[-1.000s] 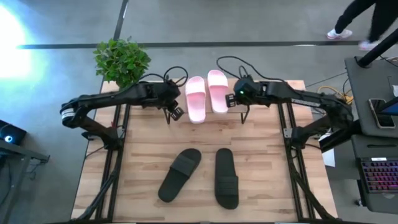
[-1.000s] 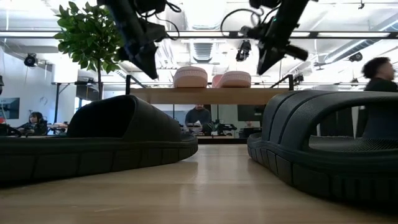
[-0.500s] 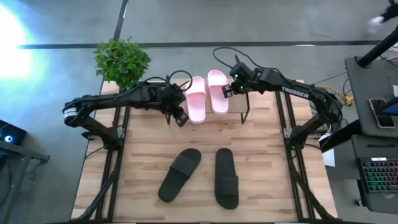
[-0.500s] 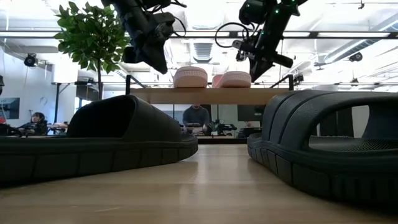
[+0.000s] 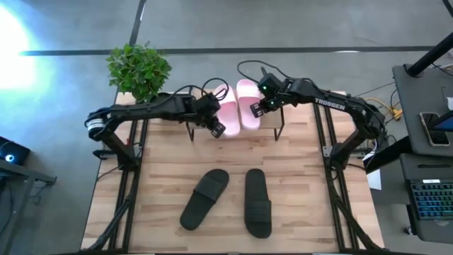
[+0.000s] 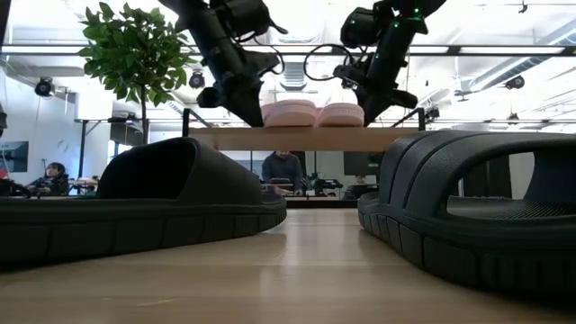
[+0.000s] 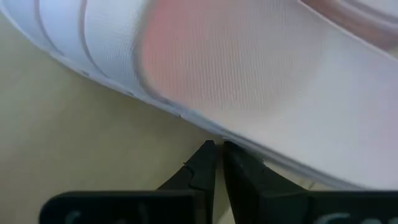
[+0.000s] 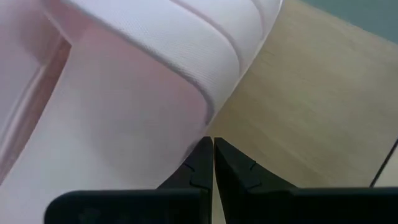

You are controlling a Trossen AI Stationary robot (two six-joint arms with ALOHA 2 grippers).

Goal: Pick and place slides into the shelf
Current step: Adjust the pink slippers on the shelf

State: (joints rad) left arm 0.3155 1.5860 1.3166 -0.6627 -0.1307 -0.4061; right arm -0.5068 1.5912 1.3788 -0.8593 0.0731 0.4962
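Two light pink slides (image 5: 241, 106) lie side by side on the shelf (image 6: 306, 138) at the table's far edge, resting on their soles. My left gripper (image 5: 220, 129) is shut at the left pink slide's (image 7: 249, 74) outer side. My right gripper (image 5: 257, 106) is shut at the right pink slide's (image 8: 124, 93) outer side. Two black slides (image 5: 205, 198) (image 5: 258, 202) lie on the table near its front edge, and they show large in the low view (image 6: 144, 198). My left gripper has its shut fingertips (image 7: 208, 155) against the left pink slide's outer sole edge (image 7: 205, 127), coming slanting down from the table's left. The slide stays flat on the shelf. My right gripper has its shut fingertips (image 8: 202, 152) against the right pink slide's outer edge (image 8: 208, 118), beside its strap, slanting down from the right. That slide also lies flat.
A potted plant (image 5: 138, 69) stands at the table's far left corner. The shelf's thin black side frames (image 5: 281, 131) rise beside the slides. Bare tabletop (image 5: 163, 163) lies between the shelf and the black slides. People show in the room behind (image 6: 286, 169).
Both grippers have gone down and inward toward the pink slides, the left toward the table's right and the right toward its left, rolling as they went. The left pink slide has slid along the shelf toward the right one, and the two now lie close together.
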